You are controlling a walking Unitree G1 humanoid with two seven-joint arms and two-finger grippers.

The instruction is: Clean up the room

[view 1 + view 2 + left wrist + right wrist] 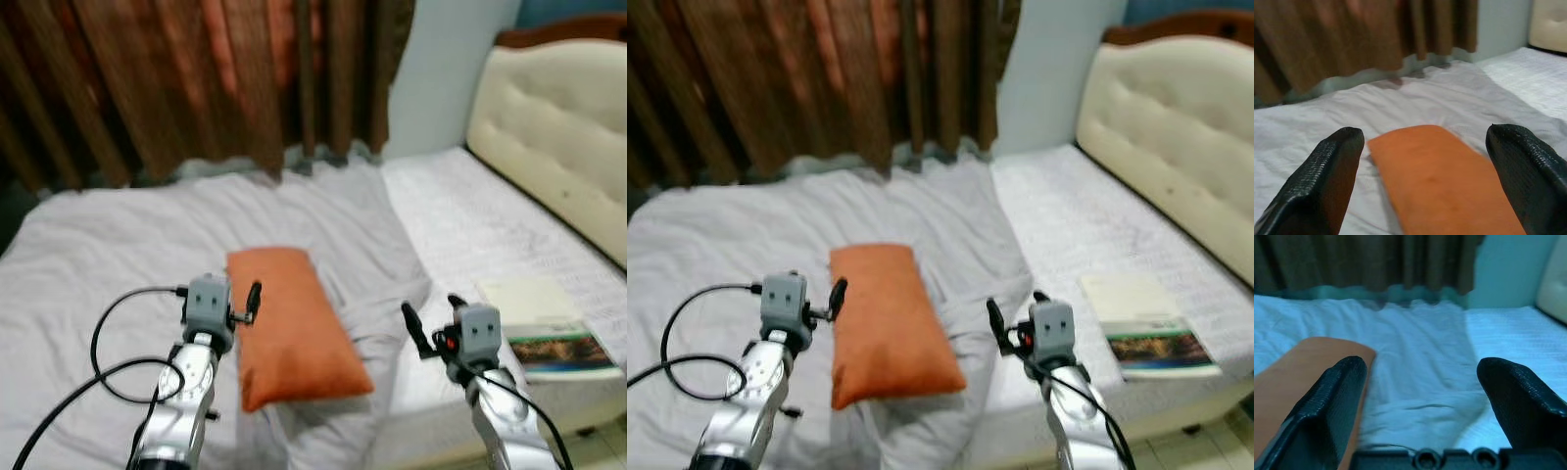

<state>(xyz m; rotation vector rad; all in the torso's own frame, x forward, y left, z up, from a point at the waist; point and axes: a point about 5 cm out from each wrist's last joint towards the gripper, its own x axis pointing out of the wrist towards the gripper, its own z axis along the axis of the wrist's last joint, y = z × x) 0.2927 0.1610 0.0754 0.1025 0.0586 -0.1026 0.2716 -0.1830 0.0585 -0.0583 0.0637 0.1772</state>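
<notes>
An orange pillow (291, 328) lies lengthwise on the rumpled grey sheet (118, 245) in the middle of the bed. My left gripper (245, 302) hovers at the pillow's near left edge, open, nothing between its fingers (1334, 161); in the left wrist view the pillow (1440, 181) sits right between and beyond them. My right gripper (431, 318) is held to the right of the pillow, over the edge where the grey sheet meets the white mattress (480, 225). It is open and empty, its fingers (1337, 391) wide apart.
A book (545, 325) with a pale cover lies on the white mattress at the near right. A cream tufted headboard (558, 127) rises at the right. Brown curtains (196, 78) hang behind the bed. A strip of floor (598, 446) shows at the bottom right.
</notes>
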